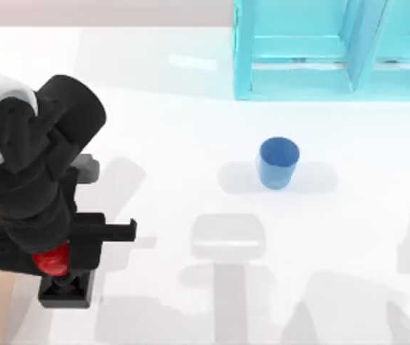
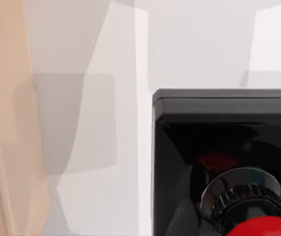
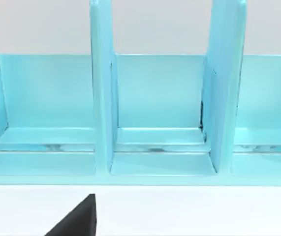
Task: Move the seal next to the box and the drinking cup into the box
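Top view: left gripper (image 1: 59, 269) is sitting over the seal (image 1: 52, 261) at the lower left of the frame.
Whether its fingers are clamping the red knob, I cannot tell. Drinking cup (image 1: 278, 163) is standing right of center, below the cyan shelf (image 1: 334, 50).

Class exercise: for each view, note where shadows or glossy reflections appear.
Top view: soft grey shadows flank the drinking cup and streak the table. Left wrist view: the seal has a glossy base mirroring its red knob. Right wrist view: the cyan cabinet shows faint shelf sheen.
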`<state>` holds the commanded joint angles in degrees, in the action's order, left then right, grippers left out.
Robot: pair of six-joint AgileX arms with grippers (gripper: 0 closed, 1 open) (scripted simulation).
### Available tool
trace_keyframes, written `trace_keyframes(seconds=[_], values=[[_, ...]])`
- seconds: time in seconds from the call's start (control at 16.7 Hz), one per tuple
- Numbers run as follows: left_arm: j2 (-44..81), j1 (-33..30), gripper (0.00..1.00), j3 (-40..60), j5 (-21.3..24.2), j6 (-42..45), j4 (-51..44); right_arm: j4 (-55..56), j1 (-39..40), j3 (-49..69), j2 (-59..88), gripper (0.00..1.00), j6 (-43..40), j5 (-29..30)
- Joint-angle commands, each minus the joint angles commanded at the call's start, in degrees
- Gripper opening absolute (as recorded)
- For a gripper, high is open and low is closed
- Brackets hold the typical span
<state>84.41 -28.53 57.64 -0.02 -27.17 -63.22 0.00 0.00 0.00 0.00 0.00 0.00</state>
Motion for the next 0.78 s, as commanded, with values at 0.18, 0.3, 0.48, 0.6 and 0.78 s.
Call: trace_keyframes(seconds=[0.18, 0.3, 0.48, 0.6, 0.78], values=[[0.0, 0.0, 0.23, 0.0, 0.0, 0.0, 0.0, 0.0, 0.0, 0.0, 0.0, 1.00, 0.0, 0.0], [0.0, 0.0, 0.38, 0.0, 0.0, 0.0, 0.0, 0.0, 0.0, 0.0, 0.0, 1.00, 0.0, 0.0], [0.0, 0.0, 0.60, 0.0, 0.0, 0.0, 0.0, 0.0, 0.0, 0.0, 0.0, 1.00, 0.0, 0.0], [0.0, 0.0, 0.75, 0.0, 0.0, 0.0, 0.0, 0.0, 0.0, 0.0, 0.0, 1.00, 0.0, 0.0], [0.0, 0.0, 0.98, 0.0, 0.0, 0.0, 0.0, 0.0, 0.0, 0.0, 0.0, 1.00, 0.0, 0.0]])
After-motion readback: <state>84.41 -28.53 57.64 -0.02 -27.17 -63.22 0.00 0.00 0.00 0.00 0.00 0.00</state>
